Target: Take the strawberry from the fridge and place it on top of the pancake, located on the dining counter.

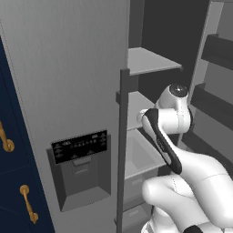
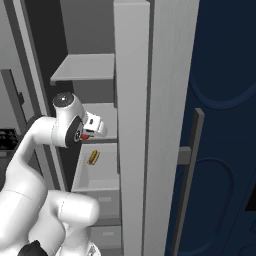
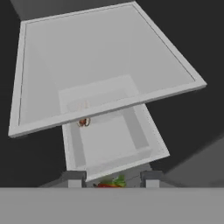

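Your pincer [image 3: 113,180] grips strawberry [image 3: 109,183] inside fridge [image 1: 68,68], above shelf [image 3: 100,61]. Pick done; carry to dining bench, pancake placement left.

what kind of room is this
Most likely a kitchen: an open grey fridge with a dispenser panel and inner shelves, and navy cabinets with gold handles beside it.

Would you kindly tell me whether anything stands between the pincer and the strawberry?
Nothing visible does: the strawberry sits directly between the tips of the pincer, with the fridge shelf beyond it.
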{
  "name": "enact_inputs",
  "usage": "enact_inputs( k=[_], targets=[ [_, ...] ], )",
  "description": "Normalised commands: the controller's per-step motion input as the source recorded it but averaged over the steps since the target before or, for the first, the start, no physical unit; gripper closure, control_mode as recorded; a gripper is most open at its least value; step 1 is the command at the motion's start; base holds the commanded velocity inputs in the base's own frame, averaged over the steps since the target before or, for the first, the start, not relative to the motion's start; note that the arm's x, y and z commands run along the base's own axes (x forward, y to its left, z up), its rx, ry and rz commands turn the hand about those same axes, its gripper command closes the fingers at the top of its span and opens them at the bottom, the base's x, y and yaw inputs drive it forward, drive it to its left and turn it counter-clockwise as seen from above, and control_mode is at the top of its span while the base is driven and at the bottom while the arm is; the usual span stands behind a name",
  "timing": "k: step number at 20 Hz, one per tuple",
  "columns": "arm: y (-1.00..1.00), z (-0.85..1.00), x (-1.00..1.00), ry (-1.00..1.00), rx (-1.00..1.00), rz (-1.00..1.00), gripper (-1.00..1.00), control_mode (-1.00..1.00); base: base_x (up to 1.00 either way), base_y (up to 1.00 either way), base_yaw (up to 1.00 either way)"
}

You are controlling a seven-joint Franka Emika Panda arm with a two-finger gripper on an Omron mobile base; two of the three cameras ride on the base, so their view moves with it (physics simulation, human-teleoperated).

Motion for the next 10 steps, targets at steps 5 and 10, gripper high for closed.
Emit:
enact_inputs(
  k=[5, 10],
  targets=[
    [0.09, 0.77, -1.0, 0.15, -0.09, 0.09, 1.0, -1.0, 0.0, 0.0, 0.0],
    [-0.1, 0.13, -1.0, -0.02, 0.01, 0.06, 1.0, -1.0, 0.0, 0.0, 0.0]
  ],
)
